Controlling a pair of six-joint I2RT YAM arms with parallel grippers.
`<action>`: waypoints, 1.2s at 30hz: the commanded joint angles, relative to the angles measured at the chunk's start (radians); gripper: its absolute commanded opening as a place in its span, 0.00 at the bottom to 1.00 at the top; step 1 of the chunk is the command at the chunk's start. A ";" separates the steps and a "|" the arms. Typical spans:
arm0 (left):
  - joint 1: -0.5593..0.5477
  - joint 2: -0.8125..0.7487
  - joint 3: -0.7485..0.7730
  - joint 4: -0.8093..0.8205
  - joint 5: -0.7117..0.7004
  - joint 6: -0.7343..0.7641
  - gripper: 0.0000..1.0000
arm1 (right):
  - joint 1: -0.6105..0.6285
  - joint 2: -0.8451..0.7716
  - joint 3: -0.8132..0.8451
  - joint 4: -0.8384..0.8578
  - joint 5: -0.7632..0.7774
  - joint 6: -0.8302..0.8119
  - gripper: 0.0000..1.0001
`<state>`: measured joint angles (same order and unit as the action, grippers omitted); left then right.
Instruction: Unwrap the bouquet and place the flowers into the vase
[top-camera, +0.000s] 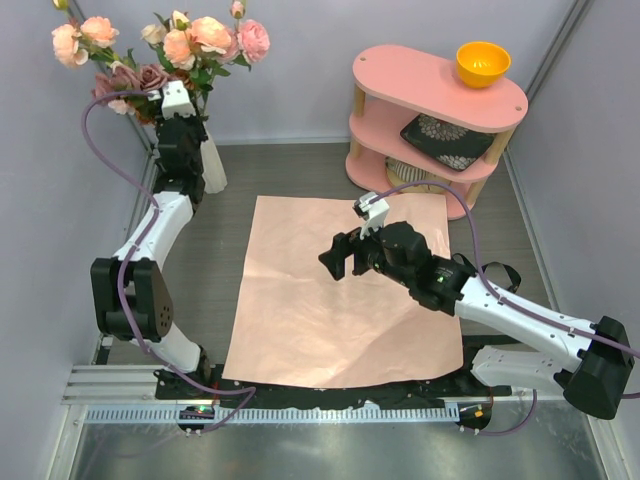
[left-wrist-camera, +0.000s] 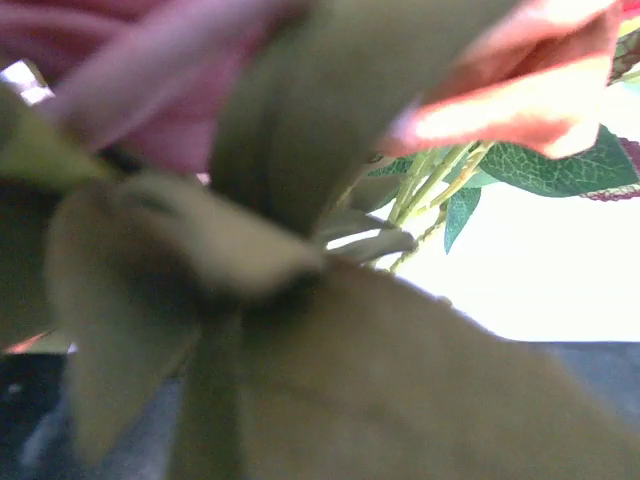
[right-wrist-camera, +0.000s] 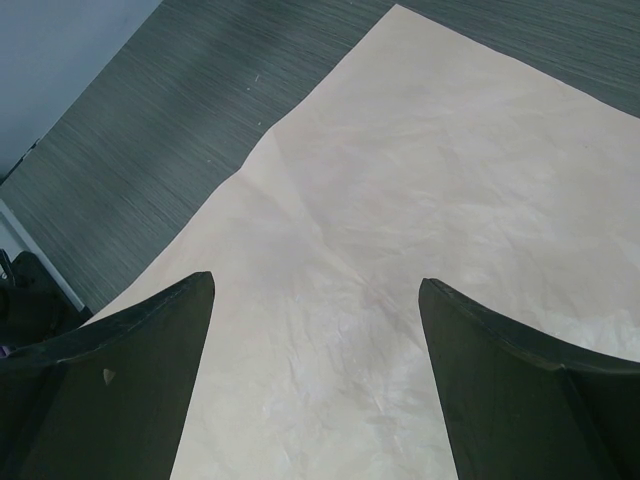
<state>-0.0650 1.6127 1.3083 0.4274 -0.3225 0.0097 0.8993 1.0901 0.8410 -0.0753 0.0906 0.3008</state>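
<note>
Well, top view: the flowers (top-camera: 185, 45) stood in the vase (top-camera: 213, 165) at the far L of the tabletop (top-camera: 300, 170), stems approx. upright, so their long axis was vertical. L arm (top-camera: 165, 220) reached up w/ its jaws right at the bunch, just above the vase neck. R arm (top-camera: 520, 310) was well apart, over the flat pink paper (top-camera: 330, 320). L was clearly nearer, so any release or nudge of the stems looked like its job. Count: 1 vase, 1 paper sheet, approx. 10 blooms (exact no. unclear), 1 orange bowl (top-camera: 482, 62) on 1 pink shelf (top-camera: 400, 75).

L wrist view: blurred leaves (left-wrist-camera: 330, 380) and petals (left-wrist-camera: 510, 95) filled the frame, green stems (left-wrist-camera: 430, 190) behind. Jaws were hidden, so open or closed couldn't be told.

R wrist view: both fingers (right-wrist-camera: 120, 380) stood wide apart over the paper (right-wrist-camera: 420, 200) w/ nothing btwn them, so jaws were open and empty.
</note>
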 joint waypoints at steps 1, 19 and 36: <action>0.001 -0.071 0.023 -0.107 -0.024 -0.115 0.46 | -0.003 -0.007 0.013 0.055 -0.009 0.018 0.89; 0.001 -0.230 0.059 -0.595 0.076 -0.422 0.92 | -0.003 -0.025 -0.005 0.066 -0.026 0.038 0.89; 0.002 -0.491 -0.132 -0.584 0.283 -0.353 0.99 | -0.003 0.001 0.010 0.065 -0.038 0.035 0.89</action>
<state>-0.0647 1.1912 1.1706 -0.1650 -0.1417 -0.3920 0.8989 1.0908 0.8337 -0.0597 0.0647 0.3286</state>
